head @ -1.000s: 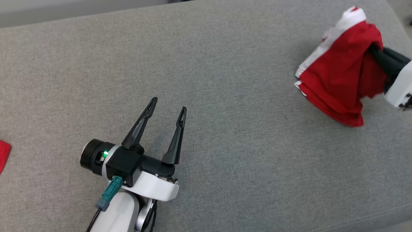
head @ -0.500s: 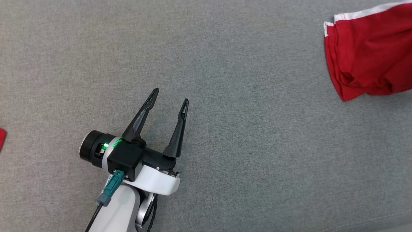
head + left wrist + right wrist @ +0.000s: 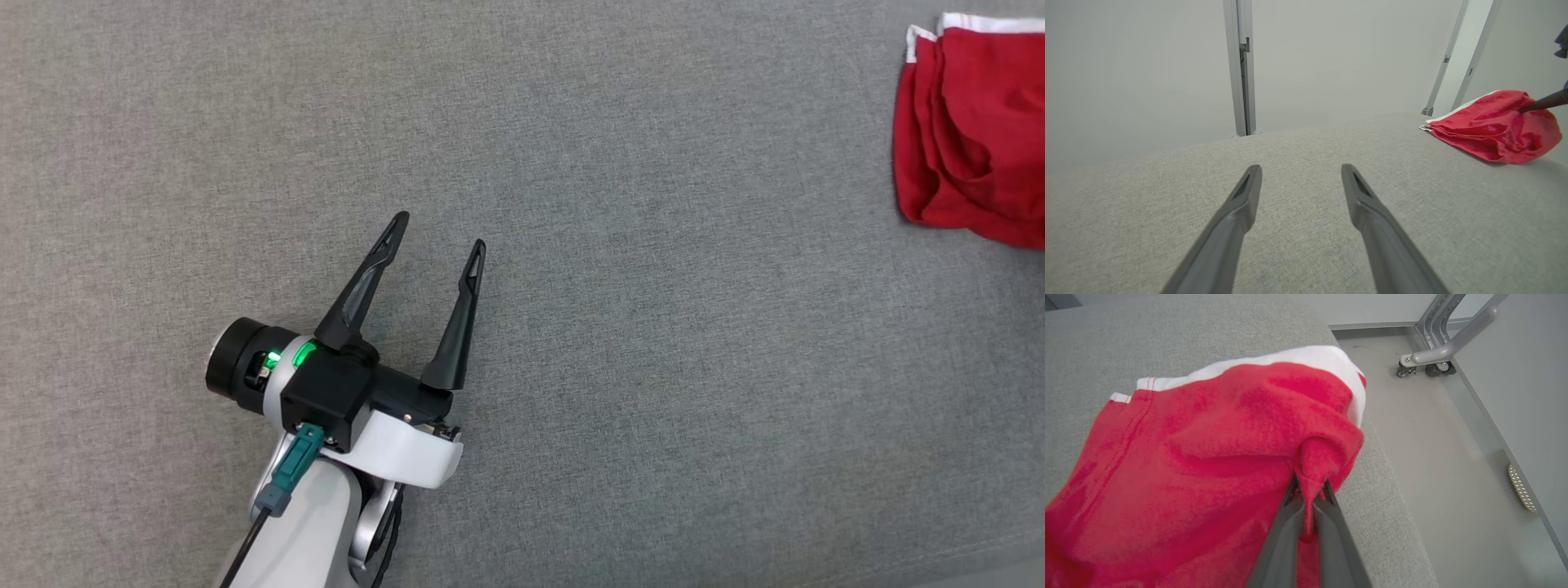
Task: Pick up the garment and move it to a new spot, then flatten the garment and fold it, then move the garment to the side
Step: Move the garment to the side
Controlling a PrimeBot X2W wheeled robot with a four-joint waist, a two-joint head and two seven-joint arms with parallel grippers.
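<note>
The garment (image 3: 971,131) is red with a white band and lies bunched at the upper right of the grey padded surface, cut off by the head view's edge. In the right wrist view my right gripper (image 3: 1309,486) is shut on a pinch of the garment (image 3: 1208,457), close to the surface's right edge. The left wrist view shows the garment (image 3: 1494,124) at its far right with a dark fingertip (image 3: 1541,102) of the right gripper in it. My left gripper (image 3: 441,233) stands open over bare fabric at the lower left, far from the garment.
The grey padded surface (image 3: 620,327) spreads wide between the two grippers. Its right edge drops to a pale floor (image 3: 1437,437) where a metal frame on castors (image 3: 1425,363) stands. Grey posts (image 3: 1241,65) rise behind the far edge.
The head camera has swung, so the whole scene has shifted. The garment has gone from lifted and hanging to lying lower and further right, and the right gripper has left the head view.
</note>
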